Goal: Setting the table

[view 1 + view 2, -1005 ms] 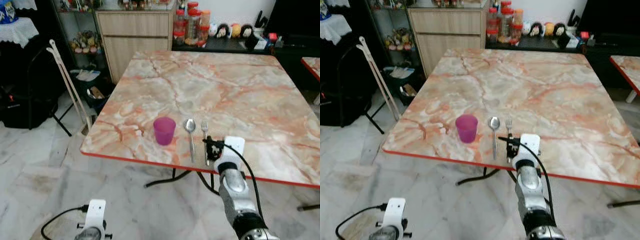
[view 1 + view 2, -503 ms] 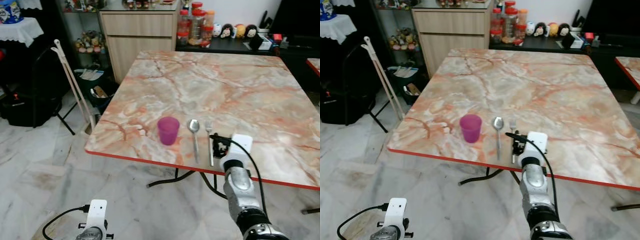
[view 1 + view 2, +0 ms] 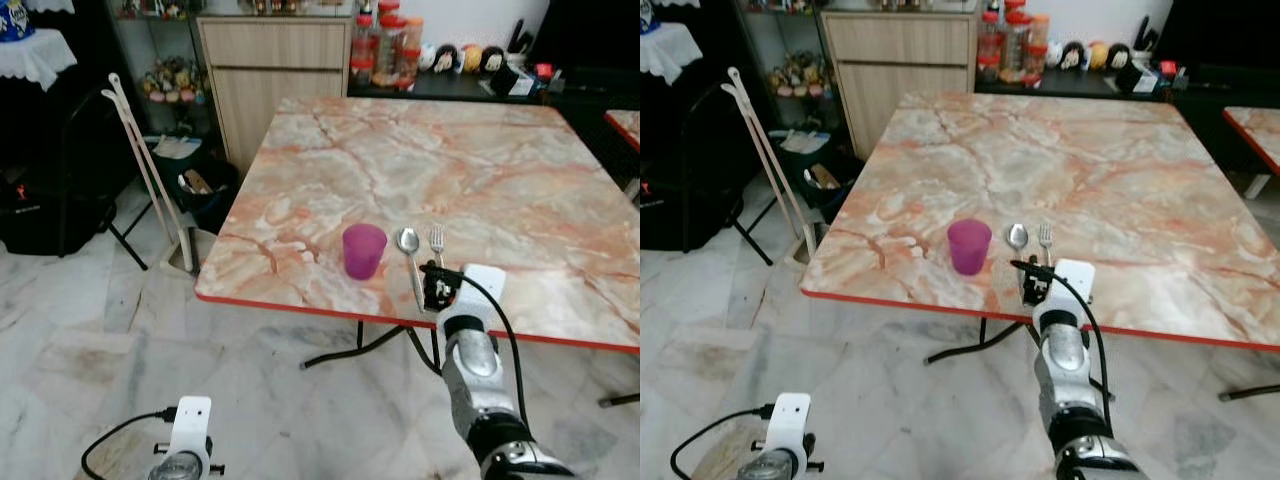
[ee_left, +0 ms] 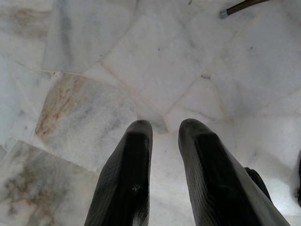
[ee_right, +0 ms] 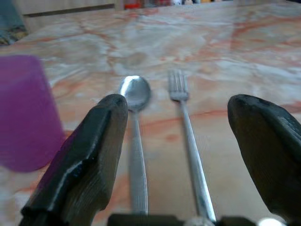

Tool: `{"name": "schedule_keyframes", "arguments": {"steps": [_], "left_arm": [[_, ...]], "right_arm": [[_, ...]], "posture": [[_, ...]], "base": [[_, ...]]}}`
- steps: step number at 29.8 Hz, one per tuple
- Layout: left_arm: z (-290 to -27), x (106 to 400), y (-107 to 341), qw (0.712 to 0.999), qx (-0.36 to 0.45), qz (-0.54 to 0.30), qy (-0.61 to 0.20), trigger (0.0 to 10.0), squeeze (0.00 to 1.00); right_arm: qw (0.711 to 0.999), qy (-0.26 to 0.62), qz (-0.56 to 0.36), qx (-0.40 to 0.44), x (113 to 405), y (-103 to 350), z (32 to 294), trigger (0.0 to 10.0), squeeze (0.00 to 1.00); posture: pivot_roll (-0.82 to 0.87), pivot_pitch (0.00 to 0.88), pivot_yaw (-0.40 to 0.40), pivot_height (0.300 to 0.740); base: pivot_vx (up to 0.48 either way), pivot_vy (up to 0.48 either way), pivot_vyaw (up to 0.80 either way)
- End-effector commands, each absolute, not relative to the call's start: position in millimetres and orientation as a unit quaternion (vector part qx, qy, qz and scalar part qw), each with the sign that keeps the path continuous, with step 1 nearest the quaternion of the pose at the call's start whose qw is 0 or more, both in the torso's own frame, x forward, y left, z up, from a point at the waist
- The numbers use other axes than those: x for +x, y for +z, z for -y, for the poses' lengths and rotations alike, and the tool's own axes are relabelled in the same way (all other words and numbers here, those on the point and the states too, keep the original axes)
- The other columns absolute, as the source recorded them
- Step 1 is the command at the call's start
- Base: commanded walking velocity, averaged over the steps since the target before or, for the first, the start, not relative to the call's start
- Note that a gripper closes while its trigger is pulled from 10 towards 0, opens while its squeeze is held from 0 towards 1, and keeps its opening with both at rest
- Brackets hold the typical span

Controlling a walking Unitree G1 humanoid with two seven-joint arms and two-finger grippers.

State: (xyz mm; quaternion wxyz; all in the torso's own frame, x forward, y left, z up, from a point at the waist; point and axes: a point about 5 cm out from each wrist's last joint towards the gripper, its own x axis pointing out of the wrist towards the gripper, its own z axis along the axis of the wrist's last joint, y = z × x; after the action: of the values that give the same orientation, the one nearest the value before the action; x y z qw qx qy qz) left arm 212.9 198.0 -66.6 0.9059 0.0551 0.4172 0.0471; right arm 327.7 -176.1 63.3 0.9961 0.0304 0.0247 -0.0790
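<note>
On the marble table [image 3: 480, 170], close to its red near edge, a purple cup [image 3: 363, 250] stands upright. To its right a spoon [image 3: 409, 252] and a fork [image 3: 437, 243] lie side by side, handles toward me. My right gripper [image 3: 436, 287] hovers low at the near end of the fork's handle. In the right wrist view its fingers [image 5: 101, 136] stand wide open and hold nothing, with the spoon [image 5: 135, 96], the fork [image 5: 181, 101] and the cup [image 5: 23, 113] ahead. My left gripper [image 4: 164, 125] hangs over the floor, its fingers a little apart and empty.
A wooden cabinet [image 3: 275, 70] and a low shelf with jars [image 3: 385, 50] stand behind the table. White folding legs [image 3: 150, 170] lean at the left beside dark furniture [image 3: 50, 190]. Another table's corner [image 3: 625, 125] shows at the right. Marble floor [image 3: 100, 350] lies before the table.
The whole view has shifted, so the table sits further right. My right gripper has moved slightly left, over the fork's handle. Cup, spoon and fork lie as before.
</note>
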Motion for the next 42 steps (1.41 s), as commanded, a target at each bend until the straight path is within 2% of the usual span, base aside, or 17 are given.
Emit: {"name": "schedule_keyframes", "arguments": {"steps": [1, 7, 36, 42], "left_arm": [[-195.5, 213.0, -66.9, 0.907, 0.05, -0.415, 0.043, 10.0, 0.0], [-196.0, 213.8, -66.3, 0.907, 0.053, -0.415, 0.04, 10.0, 0.0], [-196.0, 216.4, -64.8, 0.909, 0.055, -0.412, 0.043, 10.0, 0.0], [-196.6, 216.1, -64.9, 0.908, 0.054, -0.412, 0.045, 10.0, 0.0]], "right_arm": [[0.996, -0.082, -0.02, 0.029, 329.2, 65.1, 178.1, 10.0, 0.0], [0.996, -0.086, -0.018, 0.032, 328.9, 65.2, 179.0, 10.0, 0.0], [0.998, -0.066, -0.009, 0.017, 329.3, 66.4, 174.5, 10.0, 0.0], [0.998, -0.063, -0.007, 0.022, 329.1, 66.7, 173.5, 10.0, 0.0]], "posture": [[-0.04, 0.0, 0.021, 0.74], [-0.05, 0.0, 0.025, 0.74], [-0.04, 0.0, 0.022, 0.74], [-0.04, 0.0, 0.021, 0.74]], "base": [[0.0, 0.0, 0.0], [0.0, 0.0, 0.0], [0.308, 0.0, 0.0], [0.316, 0.0, 0.31]]}}
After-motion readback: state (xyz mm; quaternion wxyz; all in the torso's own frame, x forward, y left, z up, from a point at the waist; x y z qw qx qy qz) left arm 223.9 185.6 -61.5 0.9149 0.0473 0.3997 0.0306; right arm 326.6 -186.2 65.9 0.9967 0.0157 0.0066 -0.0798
